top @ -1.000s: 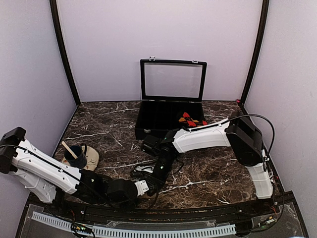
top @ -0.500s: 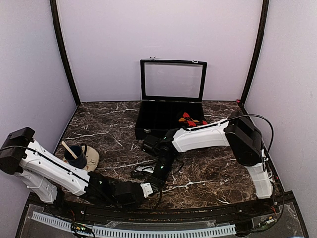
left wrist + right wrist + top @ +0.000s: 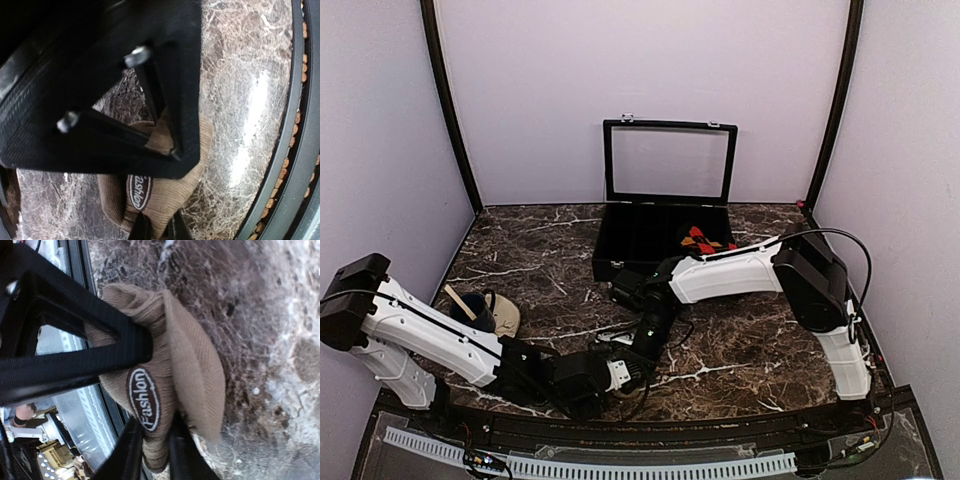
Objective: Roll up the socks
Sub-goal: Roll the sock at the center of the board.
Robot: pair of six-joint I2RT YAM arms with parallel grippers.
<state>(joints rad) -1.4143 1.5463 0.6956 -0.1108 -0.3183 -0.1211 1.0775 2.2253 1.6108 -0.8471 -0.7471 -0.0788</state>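
Note:
The tan-brown sock [image 3: 192, 347] lies bunched on the marble near the front rail, its oval "Fashion" label [image 3: 137, 192] facing up. My left gripper [image 3: 159, 229] is shut on one end of the bundle, a dark finger on each side of the ribbed fabric. My right gripper [image 3: 156, 452] pinches the same sock just below the label. In the top view the two grippers, left [image 3: 620, 375] and right [image 3: 640, 362], meet at the near edge and hide the sock. The argyle sock [image 3: 705, 240] lies in the black case.
The black compartment case [image 3: 620, 262] stands at the back centre with its lid up. A dark cup with a wooden stick [image 3: 472, 312] sits on a tan disc [image 3: 507, 318] at the left. The front rail [image 3: 280, 180] runs close beside the sock.
My left arm has shifted only slightly, still beside the right gripper, and its jaws are closed on the tan sock. The right jaws have eased slightly; that arm has barely moved.

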